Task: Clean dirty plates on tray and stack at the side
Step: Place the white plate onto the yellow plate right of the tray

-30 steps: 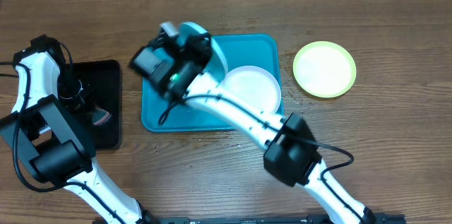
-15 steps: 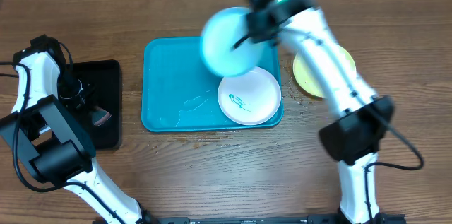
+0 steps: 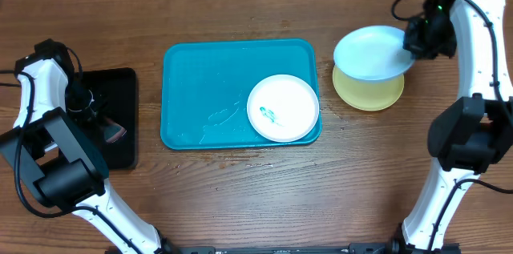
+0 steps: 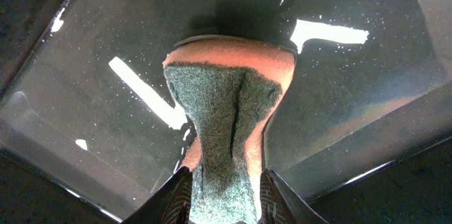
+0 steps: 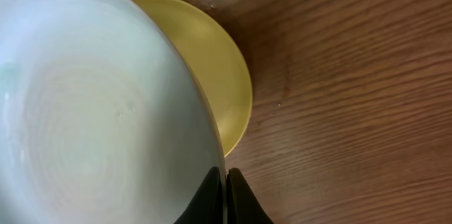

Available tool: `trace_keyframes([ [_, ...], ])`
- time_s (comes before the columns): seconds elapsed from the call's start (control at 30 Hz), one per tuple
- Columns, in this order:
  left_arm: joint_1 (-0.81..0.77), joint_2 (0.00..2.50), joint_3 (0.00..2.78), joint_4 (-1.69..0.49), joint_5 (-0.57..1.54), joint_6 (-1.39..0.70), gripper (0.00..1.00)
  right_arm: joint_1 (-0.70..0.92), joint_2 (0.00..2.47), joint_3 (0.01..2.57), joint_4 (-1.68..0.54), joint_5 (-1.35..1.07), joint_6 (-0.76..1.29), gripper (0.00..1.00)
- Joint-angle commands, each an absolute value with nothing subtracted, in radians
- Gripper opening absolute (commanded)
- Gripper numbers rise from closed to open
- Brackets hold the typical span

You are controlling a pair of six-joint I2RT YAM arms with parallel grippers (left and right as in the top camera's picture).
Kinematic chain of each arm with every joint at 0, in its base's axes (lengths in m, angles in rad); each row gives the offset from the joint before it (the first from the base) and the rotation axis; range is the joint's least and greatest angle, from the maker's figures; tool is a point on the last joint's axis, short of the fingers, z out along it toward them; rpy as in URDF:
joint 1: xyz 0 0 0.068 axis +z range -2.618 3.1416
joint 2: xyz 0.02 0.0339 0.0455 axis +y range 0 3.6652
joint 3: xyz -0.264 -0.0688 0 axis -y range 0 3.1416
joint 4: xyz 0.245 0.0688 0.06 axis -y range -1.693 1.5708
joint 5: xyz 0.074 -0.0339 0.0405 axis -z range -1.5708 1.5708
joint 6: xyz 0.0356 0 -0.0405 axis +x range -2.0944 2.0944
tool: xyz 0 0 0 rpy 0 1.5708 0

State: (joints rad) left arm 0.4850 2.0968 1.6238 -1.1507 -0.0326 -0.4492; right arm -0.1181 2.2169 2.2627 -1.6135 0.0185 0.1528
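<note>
The turquoise tray [image 3: 200,86] lies mid-table. A white plate [image 3: 283,108] with a teal smear sits in its right front corner. My right gripper [image 3: 413,44] is shut on the rim of the light blue plate [image 3: 370,52] and holds it just above the yellow-green plate [image 3: 370,96], which lies on the wood right of the tray. In the right wrist view the blue plate [image 5: 92,104] covers most of the yellow-green plate [image 5: 219,75], pinched by the fingers [image 5: 226,196]. My left gripper [image 4: 224,196] is part open around an orange and grey-green sponge [image 4: 226,111] over the black tray [image 4: 367,97].
The black tray [image 3: 120,86] lies at the left of the table, with the left arm [image 3: 36,86] over it. Wet streaks show on the turquoise tray's floor [image 3: 216,118]. The right arm [image 3: 481,62] stands along the right edge.
My right gripper carried the light blue plate from the tray's back edge rightward to above the yellow-green plate. The white plate is now uncovered. The left arm has not moved.
</note>
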Motion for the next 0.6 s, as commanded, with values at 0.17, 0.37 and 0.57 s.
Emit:
trace_keyframes([
  [0.17, 0.484, 2.102, 1.624, -1.147, -0.025, -0.441, 0.33, -0.153, 2.207, 1.988, -1.482, -0.027, 0.158, 0.32],
  [0.37, 0.484, 2.102, 1.624, -1.147, -0.024, -0.441, 0.33, -0.143, 2.206, 1.955, -1.492, -0.120, 0.154, 0.75],
  [0.57, 0.484, 2.102, 1.624, -1.147, 0.020, -0.441, 0.33, -0.086, 2.201, 1.966, -1.492, -0.419, -0.057, 1.00],
])
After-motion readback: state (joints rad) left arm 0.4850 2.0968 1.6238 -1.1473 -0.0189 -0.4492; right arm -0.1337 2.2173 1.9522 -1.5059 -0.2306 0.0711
